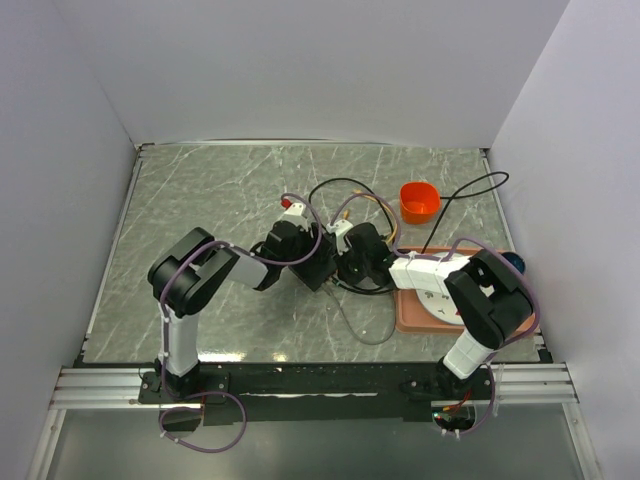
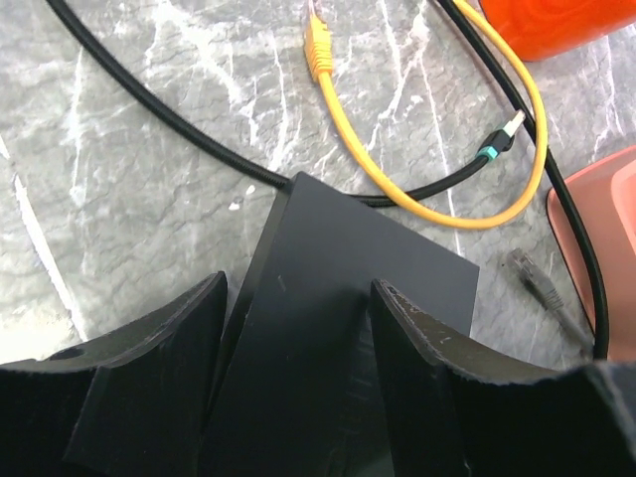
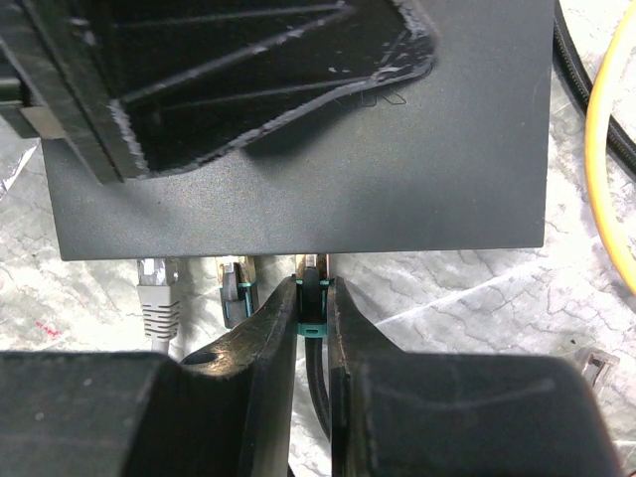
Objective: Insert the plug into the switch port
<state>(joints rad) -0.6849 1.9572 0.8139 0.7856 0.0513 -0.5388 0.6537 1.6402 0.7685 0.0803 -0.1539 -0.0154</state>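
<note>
The switch is a flat matte-black box with its socket edge facing my right gripper. My right gripper is shut on a black plug with a teal boot, held at the socket edge with its tip at a port. How deep it sits is hidden. A grey plug and a second teal-booted plug sit at ports to its left. My left gripper is shut on the switch, one finger lying on its top. In the top view both grippers meet mid-table, hiding the switch.
A yellow cable, black cables, a loose teal-banded plug and a loose grey plug lie beyond the switch. An orange cup stands behind at the right. A pink tray with a white plate lies under my right arm.
</note>
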